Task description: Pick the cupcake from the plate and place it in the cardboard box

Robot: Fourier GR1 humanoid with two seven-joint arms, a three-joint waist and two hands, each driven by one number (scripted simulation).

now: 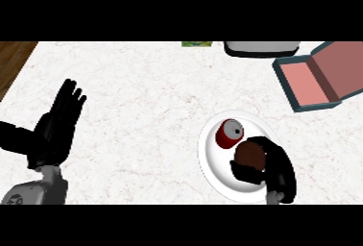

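Observation:
A white plate [216, 168] lies on the counter at the lower right. On it rests a red drink can on its side, with a silver top. Just below it is a brown round thing [249, 153], and my right hand [273, 167] curls round that brown thing from the right. The cardboard box [309, 84], pink inside with dark teal edges and its lid up, stands open at the upper right. My left hand [60, 122] is open at the left, fingers up, away from the plate.
A grey appliance [261, 48] stands at the back edge, left of the box. A small green item [196, 43] sits at the back middle. The counter's wooden edge [14, 60] shows at the upper left.

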